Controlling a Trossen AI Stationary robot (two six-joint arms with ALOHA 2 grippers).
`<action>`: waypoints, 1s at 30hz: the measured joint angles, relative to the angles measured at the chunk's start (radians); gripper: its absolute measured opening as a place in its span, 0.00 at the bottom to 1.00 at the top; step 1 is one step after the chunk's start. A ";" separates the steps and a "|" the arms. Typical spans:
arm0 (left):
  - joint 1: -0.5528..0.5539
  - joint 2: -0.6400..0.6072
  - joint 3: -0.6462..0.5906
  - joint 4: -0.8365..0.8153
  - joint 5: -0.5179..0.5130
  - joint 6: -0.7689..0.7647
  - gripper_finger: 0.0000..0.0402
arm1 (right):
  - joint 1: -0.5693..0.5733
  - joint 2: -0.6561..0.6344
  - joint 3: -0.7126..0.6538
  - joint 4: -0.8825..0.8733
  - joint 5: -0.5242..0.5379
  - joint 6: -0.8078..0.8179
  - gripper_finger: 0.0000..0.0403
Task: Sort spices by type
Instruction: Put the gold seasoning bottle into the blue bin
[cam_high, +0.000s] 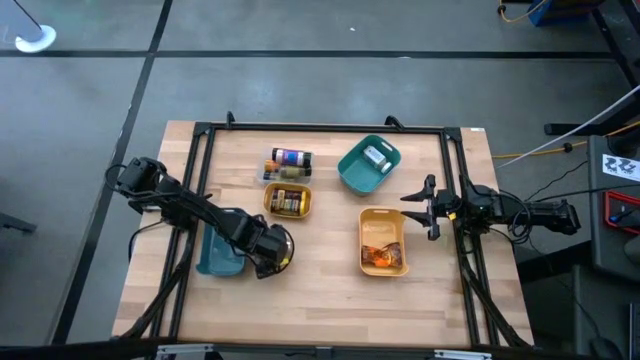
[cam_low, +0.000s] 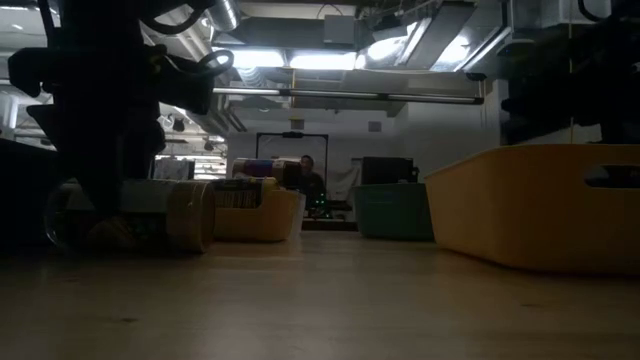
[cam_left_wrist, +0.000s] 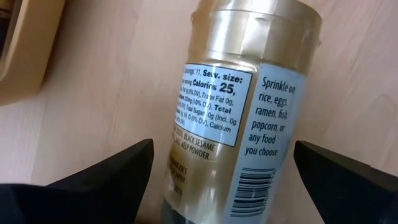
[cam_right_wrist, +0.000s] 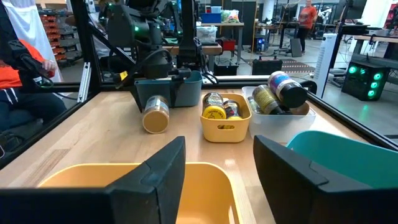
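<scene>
The left gripper (cam_high: 275, 255) stands wide open astride a lying gold-capped jar (cam_left_wrist: 249, 106); its wrist view shows the label. The right gripper (cam_high: 412, 209) hovers part-open, empty, above the yellow tray (cam_high: 384, 262).

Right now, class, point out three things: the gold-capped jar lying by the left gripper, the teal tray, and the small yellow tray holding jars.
gold-capped jar (cam_right_wrist: 155, 114), right wrist view, on its round cap.
teal tray (cam_high: 355, 175), high view, on its rim.
small yellow tray (cam_right_wrist: 226, 131), right wrist view, on its front wall.

Wood table (cam_high: 330, 300): trays (cam_high: 382, 255), jar (cam_high: 281, 252) lying.
</scene>
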 joint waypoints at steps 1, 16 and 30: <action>0.000 0.000 0.000 0.000 -0.001 0.004 0.92 | 0.000 0.000 0.000 0.000 0.000 0.000 0.47; 0.000 0.000 0.000 0.004 -0.001 0.049 0.86 | 0.000 0.000 0.000 0.000 0.000 0.000 0.47; 0.001 0.056 0.000 0.061 -0.006 0.115 0.85 | 0.000 0.000 0.000 0.000 0.000 0.000 0.47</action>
